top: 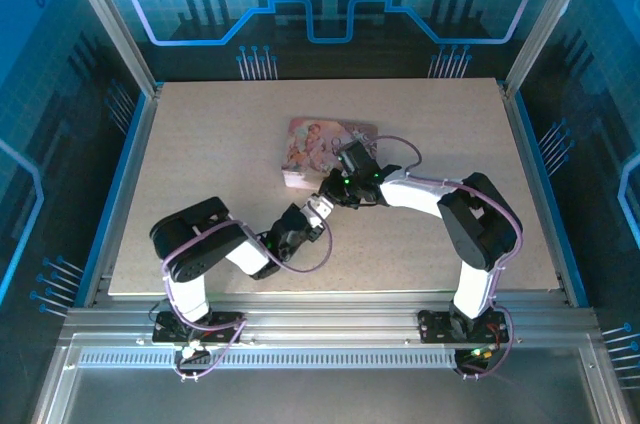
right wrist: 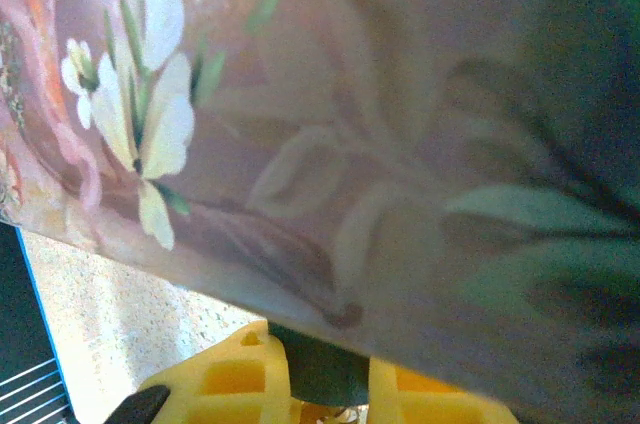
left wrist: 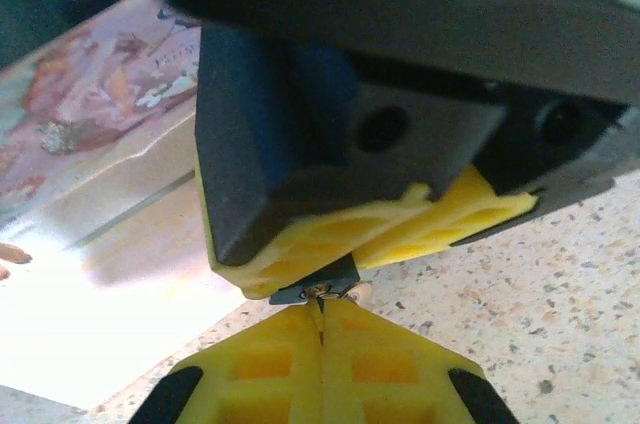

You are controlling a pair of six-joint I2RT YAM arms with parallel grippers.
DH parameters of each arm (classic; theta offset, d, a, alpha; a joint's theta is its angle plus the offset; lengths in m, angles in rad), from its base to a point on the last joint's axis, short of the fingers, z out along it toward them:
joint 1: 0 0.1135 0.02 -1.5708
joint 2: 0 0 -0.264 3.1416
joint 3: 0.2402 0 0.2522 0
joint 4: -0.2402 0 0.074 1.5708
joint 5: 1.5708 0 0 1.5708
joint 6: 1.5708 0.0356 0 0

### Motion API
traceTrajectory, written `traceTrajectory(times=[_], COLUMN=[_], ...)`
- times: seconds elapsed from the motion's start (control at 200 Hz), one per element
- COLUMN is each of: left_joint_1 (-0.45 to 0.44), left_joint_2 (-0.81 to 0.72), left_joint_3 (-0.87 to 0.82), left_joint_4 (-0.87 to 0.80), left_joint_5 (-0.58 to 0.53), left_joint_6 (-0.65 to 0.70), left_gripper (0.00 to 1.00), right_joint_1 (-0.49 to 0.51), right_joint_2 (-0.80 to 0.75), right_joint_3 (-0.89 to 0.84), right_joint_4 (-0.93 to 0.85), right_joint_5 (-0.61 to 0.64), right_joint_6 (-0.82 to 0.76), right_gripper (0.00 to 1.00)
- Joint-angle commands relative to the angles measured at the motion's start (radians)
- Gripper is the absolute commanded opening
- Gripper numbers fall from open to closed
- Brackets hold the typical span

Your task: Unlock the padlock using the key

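Note:
In the left wrist view my left gripper is shut on the key, a thin metal sliver pinched between the yellow fingers. Its tip meets the underside of the padlock, a small dark blue body. The right gripper's yellow fingers clamp the padlock from above. In the right wrist view the padlock sits between the fingers of my right gripper. From above, the left gripper and right gripper meet tip to tip at mid-table; the shackle is hidden.
A pink illustrated box lies flat just behind the two grippers, close to the right wrist camera and at the left in the left wrist view. The speckled table is framed by aluminium rails.

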Motion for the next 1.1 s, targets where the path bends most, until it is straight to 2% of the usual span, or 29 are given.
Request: traceTrajectory(times=[0.0,0.11,0.17,0.24,0.265,0.315,0.615,0.9,1.096], left_joint_1=[-0.037,0.01,0.03,0.047,0.051,0.064,0.131,0.237,0.261], left_joint_2=[0.024,-0.011,-0.013,-0.004,0.0,0.009,0.053,0.053,-0.026], left_joint_3=[-0.036,-0.067,-0.081,-0.091,-0.092,-0.094,-0.119,-0.168,-0.168], left_joint_4=[-0.021,-0.041,-0.032,-0.024,-0.022,-0.02,0.075,0.211,0.156], left_joint_5=[0.084,0.191,0.238,0.279,0.294,0.317,0.394,0.582,0.653], left_joint_6=[0.044,-0.126,-0.188,-0.232,-0.244,-0.272,-0.39,-0.556,-0.578], left_gripper=[0.0,0.0,0.0,0.0,0.0,0.0,0.0,0.0,0.0], right_joint_1=[0.01,0.01,0.011,0.011,0.011,0.012,0.011,0.048,0.056], right_joint_2=[0.026,0.01,0.003,-0.015,-0.022,-0.037,-0.112,-0.127,-0.086], right_joint_3=[0.006,0.009,0.017,0.012,0.009,0.006,-0.009,-0.08,-0.065], right_joint_4=[-0.083,-0.105,-0.127,-0.129,-0.13,-0.137,-0.175,-0.086,-0.077], right_joint_5=[-0.165,-0.149,-0.137,-0.124,-0.119,-0.103,-0.03,0.017,0.025], right_joint_6=[0.105,0.085,0.076,0.074,0.075,0.073,0.034,-0.004,-0.019], right_gripper=[0.0,0.01,0.18,0.45,0.5,0.55,0.57,0.55,0.55])
